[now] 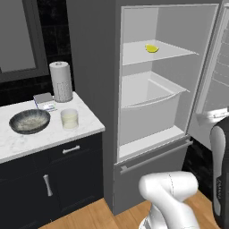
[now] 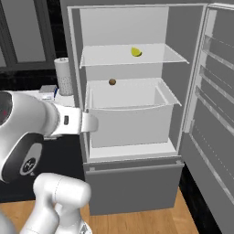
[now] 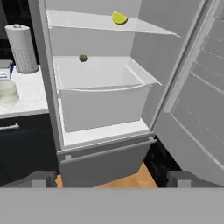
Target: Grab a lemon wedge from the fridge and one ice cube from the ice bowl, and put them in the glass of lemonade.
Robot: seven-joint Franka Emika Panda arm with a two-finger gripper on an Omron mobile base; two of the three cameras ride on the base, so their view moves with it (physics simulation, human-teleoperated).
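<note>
While the tall grey fridge [image 2: 132, 109] stands with its door swung wide, the tiny yellow lemon wedge [image 2: 136, 52] lies untouched on the upper white shelf [image 2: 151, 57]; the two-finger gripper [image 3: 113, 179] is spread wide with nothing in it, well short of the fruit; the short clear glass of lemonade [image 1: 69, 118] waits on the marble counter [image 1: 27, 138] just beside the wide dark ice bowl [image 1: 29, 121]; by my reading, both pickups and both drops remain.
</note>
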